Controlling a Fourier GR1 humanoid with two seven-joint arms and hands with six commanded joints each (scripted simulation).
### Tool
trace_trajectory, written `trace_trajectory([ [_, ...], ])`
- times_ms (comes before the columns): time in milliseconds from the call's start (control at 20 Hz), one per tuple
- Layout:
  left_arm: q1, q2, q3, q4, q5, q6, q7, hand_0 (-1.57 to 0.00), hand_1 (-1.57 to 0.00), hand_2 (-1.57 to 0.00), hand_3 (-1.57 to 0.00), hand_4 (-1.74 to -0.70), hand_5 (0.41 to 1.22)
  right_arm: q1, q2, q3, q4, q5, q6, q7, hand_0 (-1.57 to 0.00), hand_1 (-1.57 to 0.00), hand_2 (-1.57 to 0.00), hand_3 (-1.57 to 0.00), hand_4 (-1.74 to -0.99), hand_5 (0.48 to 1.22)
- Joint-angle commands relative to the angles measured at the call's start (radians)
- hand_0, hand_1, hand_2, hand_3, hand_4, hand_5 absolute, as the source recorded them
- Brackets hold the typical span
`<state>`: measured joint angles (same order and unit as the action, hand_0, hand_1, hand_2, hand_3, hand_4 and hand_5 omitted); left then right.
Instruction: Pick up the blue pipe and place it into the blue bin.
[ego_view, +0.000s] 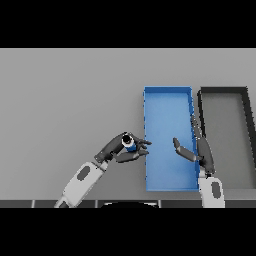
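Observation:
A short blue pipe (130, 144) with a dark open end sits in my left hand (120, 149), whose fingers and thumb curl round it. The hand holds it just left of the blue bin (168, 100), close to the bin's left wall. The bin is a long blue rectangular tray running away from me. My right hand (200, 150) hovers over the bin's right wall with fingers straight and the thumb spread toward the bin's inside, holding nothing.
A dark grey bin (223, 90) of similar shape stands right beside the blue one. The grey table (65, 100) stretches wide to the left and behind the bins.

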<state>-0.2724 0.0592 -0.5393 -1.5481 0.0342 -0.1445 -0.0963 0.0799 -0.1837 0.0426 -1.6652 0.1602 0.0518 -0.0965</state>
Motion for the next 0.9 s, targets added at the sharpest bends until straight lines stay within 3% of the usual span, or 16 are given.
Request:
trace_trajectory([
  [0,-0.009,0.001,0.004,-0.007,-0.002,-0.004,0.021,-1.56,-1.56,-1.57,-1.57,-1.47,1.219,-0.007,-0.005,-0.006,0.005,-0.005,0.003,0.0,0.0,0.0,0.0,0.0,-1.158,0.643],
  [200,0.004,-0.007,0.013,-0.004,-0.023,-0.017,0.037,-1.57,-1.57,-1.57,-1.57,-1.47,1.22,0.024,-0.007,-0.003,-0.02,0.009,-0.008,-0.031,0.0,0.0,0.0,0.0,-1.141,0.643],
  [550,0.007,-0.031,0.032,-0.003,-0.038,-0.06,0.044,-1.57,-1.57,-1.57,-1.57,-1.47,1.22,0.082,-0.018,0.002,-0.129,0.053,-0.047,0.009,0.0,0.0,-0.02,0.0,-1.187,0.642],
  [600,0.002,-0.042,0.035,0.004,-0.043,-0.058,0.055,-1.57,-1.57,-1.57,-1.57,-1.47,1.221,0.082,-0.009,0.004,-0.144,-0.007,-0.007,-0.03,0.0,0.0,-0.04,0.0,-1.195,0.648],
  [650,0.001,-0.046,0.037,0.008,-0.052,-0.062,0.049,-1.57,-1.57,-1.57,-1.57,-1.47,1.221,0.074,-0.012,-0.006,-0.165,-0.099,0.053,-0.032,0.0,-0.01,-0.07,0.0,-1.198,0.641],
  [850,0.007,-0.06,0.048,0.002,-0.062,-0.077,0.053,-1.57,-1.57,-1.57,-1.57,-1.47,1.221,-0.003,-0.124,-0.003,-0.275,-0.364,0.244,0.142,0.0,-0.02,-0.12,0.0,-1.224,0.6],
])
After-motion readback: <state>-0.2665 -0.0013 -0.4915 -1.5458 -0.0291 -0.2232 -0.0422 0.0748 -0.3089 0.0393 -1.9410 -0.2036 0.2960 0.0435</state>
